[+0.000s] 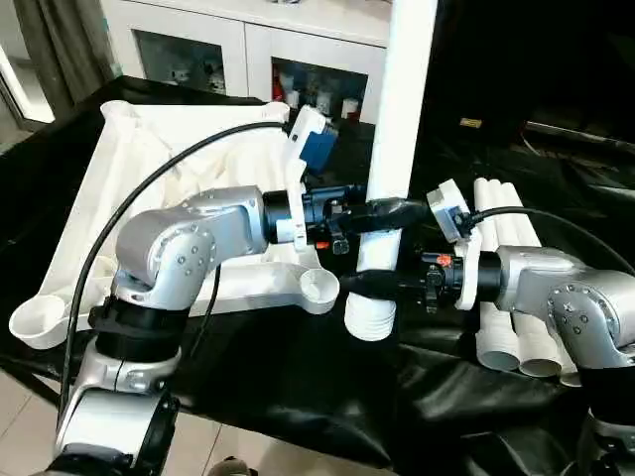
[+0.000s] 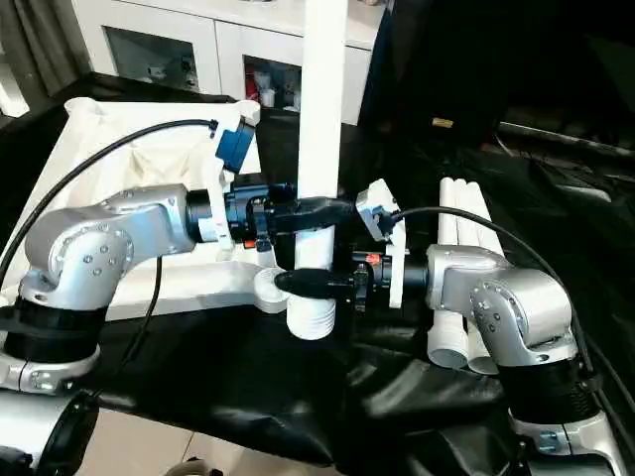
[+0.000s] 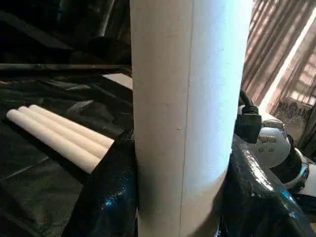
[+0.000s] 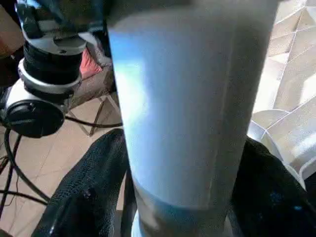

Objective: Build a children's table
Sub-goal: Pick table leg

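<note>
The children's table top lies upside down at the left, ribs up, with a round corner socket at its near right corner. One white leg stands upright just right of that socket, its ribbed lower end close to the black cloth. My left gripper is shut on the leg from the left. Lower on the leg, my right gripper is shut on it from the right. In the wrist views, black fingers flank the leg.
Three more white legs lie side by side on the black cloth at the right. A white cabinet with glass doors stands behind. Another corner socket is at the table top's near left corner.
</note>
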{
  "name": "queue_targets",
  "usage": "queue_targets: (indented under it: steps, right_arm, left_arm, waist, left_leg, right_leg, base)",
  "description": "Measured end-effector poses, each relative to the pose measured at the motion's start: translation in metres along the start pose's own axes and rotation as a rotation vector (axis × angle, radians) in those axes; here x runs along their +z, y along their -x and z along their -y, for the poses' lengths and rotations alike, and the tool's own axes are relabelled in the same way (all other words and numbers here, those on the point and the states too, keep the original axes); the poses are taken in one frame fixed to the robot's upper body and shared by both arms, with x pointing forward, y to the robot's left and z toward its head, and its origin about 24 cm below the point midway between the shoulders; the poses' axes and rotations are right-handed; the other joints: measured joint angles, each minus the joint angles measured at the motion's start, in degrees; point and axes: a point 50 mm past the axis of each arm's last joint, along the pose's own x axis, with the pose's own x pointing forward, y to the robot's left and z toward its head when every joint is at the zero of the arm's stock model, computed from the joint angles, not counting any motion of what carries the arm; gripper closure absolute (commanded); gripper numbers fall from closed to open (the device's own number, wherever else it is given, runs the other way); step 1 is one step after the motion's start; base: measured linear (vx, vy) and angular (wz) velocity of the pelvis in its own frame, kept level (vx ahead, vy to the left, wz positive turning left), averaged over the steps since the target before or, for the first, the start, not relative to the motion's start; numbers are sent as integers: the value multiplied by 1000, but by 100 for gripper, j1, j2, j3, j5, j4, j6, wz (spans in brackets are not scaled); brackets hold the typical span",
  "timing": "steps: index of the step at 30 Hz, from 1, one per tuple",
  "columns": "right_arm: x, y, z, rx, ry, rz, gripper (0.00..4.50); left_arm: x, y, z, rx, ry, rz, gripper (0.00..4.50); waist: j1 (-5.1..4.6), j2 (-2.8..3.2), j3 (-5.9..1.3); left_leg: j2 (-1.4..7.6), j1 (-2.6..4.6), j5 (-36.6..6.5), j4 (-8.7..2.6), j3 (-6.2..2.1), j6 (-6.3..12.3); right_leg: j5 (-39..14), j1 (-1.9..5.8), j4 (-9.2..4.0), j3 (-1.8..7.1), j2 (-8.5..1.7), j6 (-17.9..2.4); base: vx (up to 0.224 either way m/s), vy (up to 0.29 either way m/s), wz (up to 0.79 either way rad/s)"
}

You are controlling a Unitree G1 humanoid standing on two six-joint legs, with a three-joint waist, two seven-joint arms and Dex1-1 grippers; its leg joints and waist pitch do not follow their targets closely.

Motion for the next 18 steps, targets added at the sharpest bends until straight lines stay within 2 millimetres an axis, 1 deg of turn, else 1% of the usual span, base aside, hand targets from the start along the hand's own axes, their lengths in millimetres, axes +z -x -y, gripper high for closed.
queue_targets:
  steps: [4,6,9,10,12,15,18]
  right_arm:
    - [0,0,0,2,1,-2,150]
    - [-1,-1,0,4,1,-3,178]
    - [-1,-1,0,2,2,-4,198]
    - [-1,-1,0,1,2,-3,219]
    - [-1,0,1,-1,2,-3,224]
    - [-1,-1,1,1,8,0,251]
    - [-1,-1,1,2,8,1,254]
  left_arm:
    - [0,0,0,-2,0,0,262]
    - [0,0,0,-3,0,0,262]
    - [0,0,0,-5,0,-1,262]
    - [0,0,0,-6,0,-1,262]
    - [0,0,1,-10,0,-1,262]
    - [0,0,1,-11,0,0,262]
    - [0,0,1,-11,0,0,262]
  waist:
    - [0,0,0]
    - [0,0,0]
    - [1,0,0]
    - [1,0,0]
    - [1,0,0]
    - [1,0,0]
    - [1,0,0]
  left_leg:
    - [0,0,0,0,0,0]
    - [0,0,0,0,0,0]
    - [0,0,0,1,0,0]
    - [0,0,0,1,0,0]
    - [0,0,0,1,0,0]
    - [0,0,0,1,0,0]
    - [0,0,0,1,0,0]
  right_leg:
    - [0,0,1,0,0,-1]
    - [0,0,1,0,0,-1]
    - [1,0,1,0,0,-1]
    - [1,0,1,0,0,-1]
    - [1,0,1,-1,0,-1]
    - [1,0,1,0,0,-1]
    - [1,0,2,0,0,-1]
  base:
    - [0,0,0]
    - [0,0,0]
    - [0,0,0]
    - [0,0,0]
    - [0,0,0]
    - [0,0,0]
    - [0,0,0]
